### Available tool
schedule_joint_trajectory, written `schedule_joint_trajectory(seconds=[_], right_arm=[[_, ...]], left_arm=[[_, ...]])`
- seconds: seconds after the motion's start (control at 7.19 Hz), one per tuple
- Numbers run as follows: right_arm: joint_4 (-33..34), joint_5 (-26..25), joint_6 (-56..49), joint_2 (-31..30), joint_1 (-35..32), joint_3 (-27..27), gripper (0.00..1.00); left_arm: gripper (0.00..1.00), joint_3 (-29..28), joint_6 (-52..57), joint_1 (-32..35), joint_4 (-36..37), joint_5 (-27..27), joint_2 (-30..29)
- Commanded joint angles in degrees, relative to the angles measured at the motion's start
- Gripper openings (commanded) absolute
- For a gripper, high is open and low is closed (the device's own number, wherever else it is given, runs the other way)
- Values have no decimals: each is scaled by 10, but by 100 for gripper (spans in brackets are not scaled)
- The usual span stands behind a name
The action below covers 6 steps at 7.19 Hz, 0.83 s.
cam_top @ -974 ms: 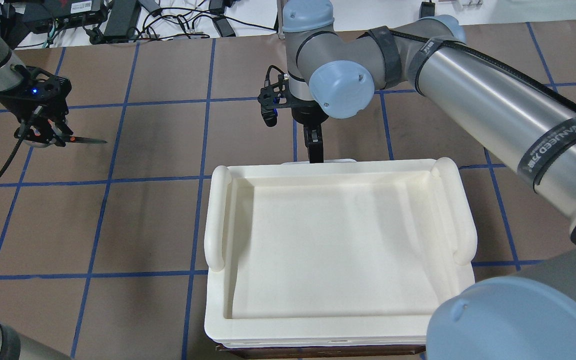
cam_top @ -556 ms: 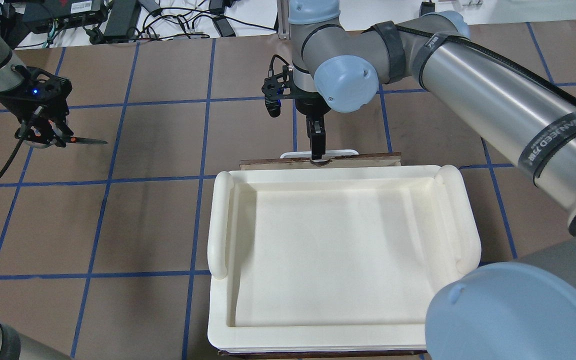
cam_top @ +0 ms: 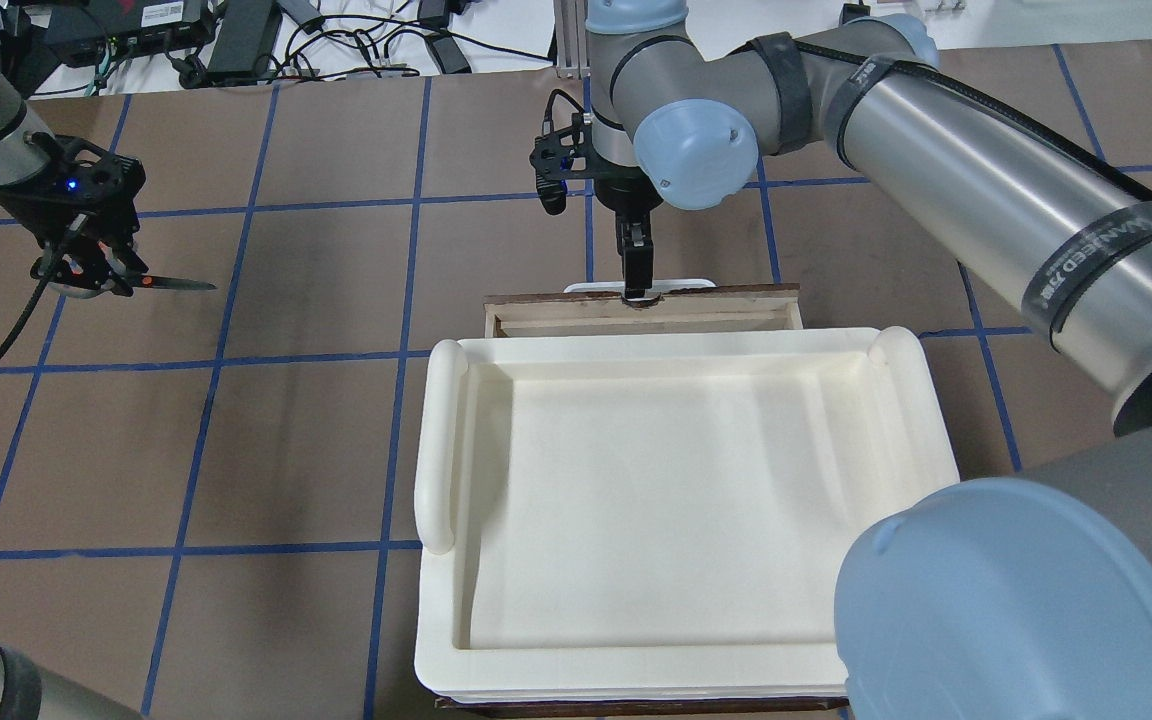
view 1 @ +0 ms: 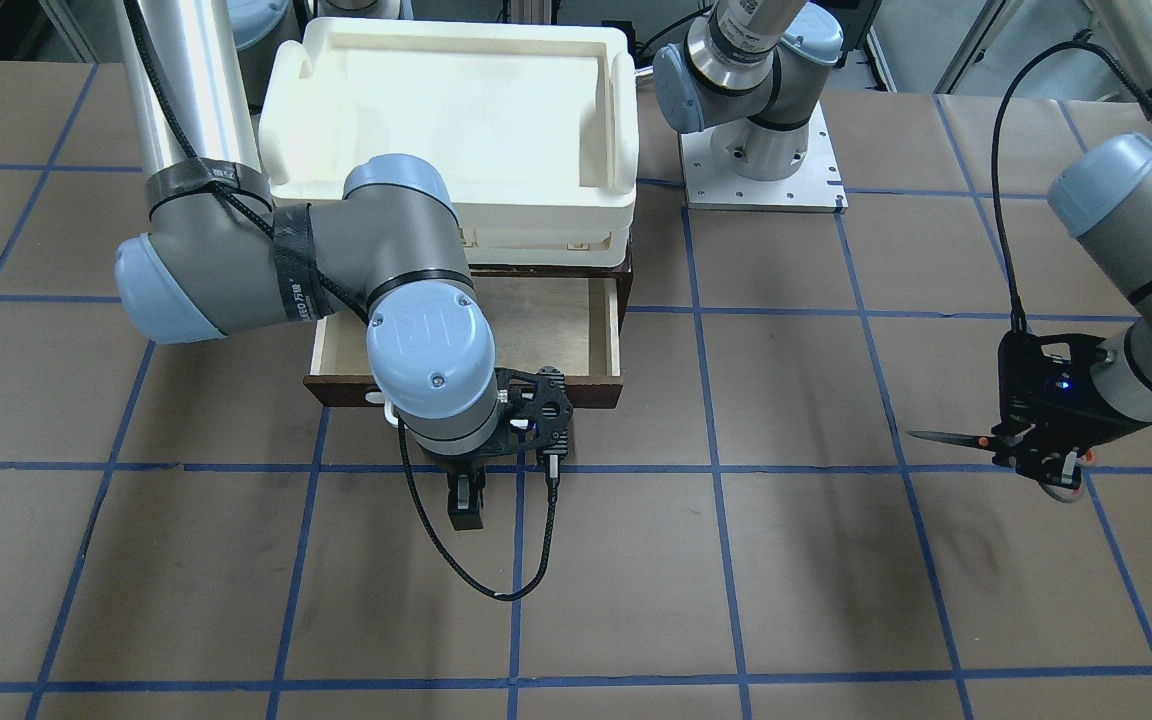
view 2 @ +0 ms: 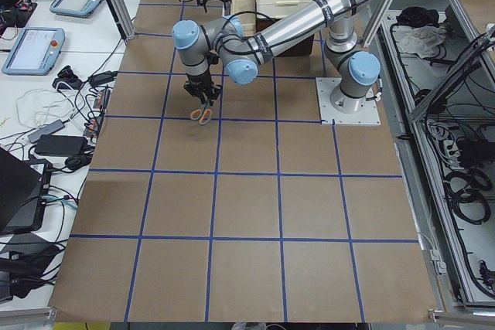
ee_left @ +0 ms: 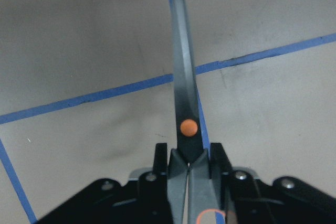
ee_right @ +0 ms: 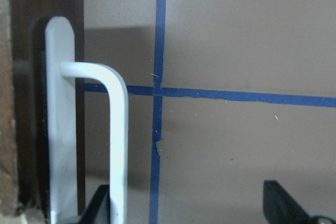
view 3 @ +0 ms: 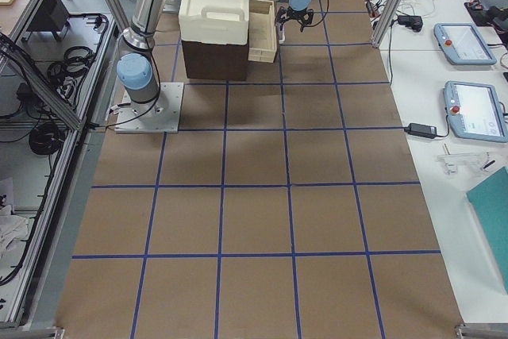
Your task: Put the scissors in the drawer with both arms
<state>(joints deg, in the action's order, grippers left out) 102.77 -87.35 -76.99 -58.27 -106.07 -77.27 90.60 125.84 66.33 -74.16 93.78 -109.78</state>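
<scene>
Standing part-open drawer, scissors in left hand

The scissors are hanging closed and level in the left gripper. They are over the bench's left part, with the blades pointing toward the right edge. The drawer is standing partly open by the robot-side edge, showing its pale interior, with its dark front facing the operator-side edge.
</scene>
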Motion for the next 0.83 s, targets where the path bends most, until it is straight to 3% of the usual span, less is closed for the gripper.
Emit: schedule_joint_trajectory(seconds=[0.0,0.7], right_arm=[[3,1,-4,12,1,21,100],[23,0,-11,20,7,29,100]], left_arm=[[0,0,0,0,1,0,0],[0,-1,0,0,1,-1,0]])
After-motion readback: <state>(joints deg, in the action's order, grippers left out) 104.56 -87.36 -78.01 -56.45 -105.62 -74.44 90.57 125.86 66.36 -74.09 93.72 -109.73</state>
